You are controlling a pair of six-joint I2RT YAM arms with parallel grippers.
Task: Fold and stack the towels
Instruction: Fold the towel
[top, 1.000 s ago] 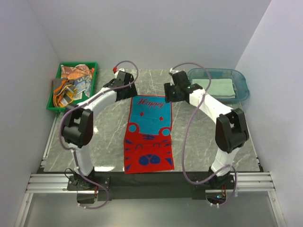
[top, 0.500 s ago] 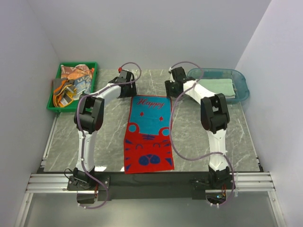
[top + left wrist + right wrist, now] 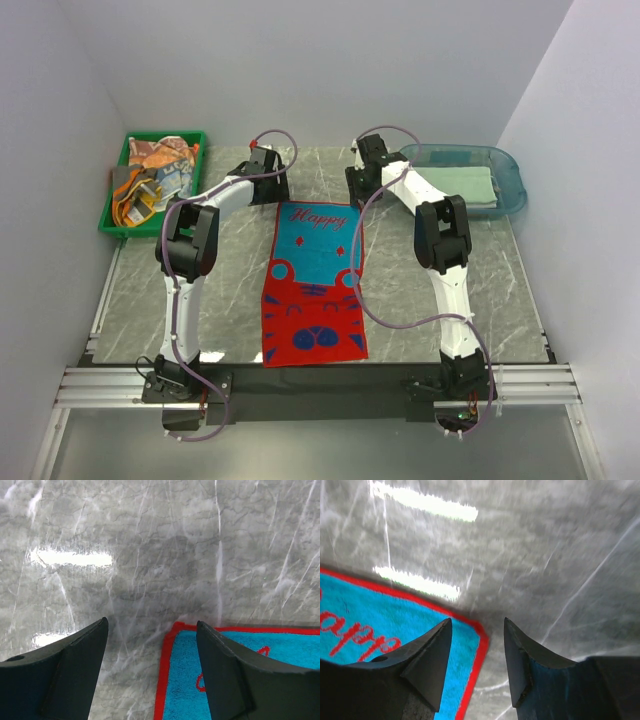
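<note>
The red towel [image 3: 313, 280] lies flat at the middle of the table [image 3: 235, 300]. It looks soft, light and limp, best pinched at its 11 and 1 o'clock corners. The left tool [image 3: 152, 625] gapes wide over one corner, the right tool [image 3: 477, 621] narrower over the other, both empty. Whether either touches the cloth is unclear.

Towel [image 3: 313, 283] on table [image 3: 225, 300], between tray [image 3: 112, 205] and tub [image 3: 511, 181]

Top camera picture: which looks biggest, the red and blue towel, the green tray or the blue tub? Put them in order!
1. Red and blue towel, spread flat, clearly biggest.
2. Blue tub and green tray look about the same size, so I won't rank those two.
</note>
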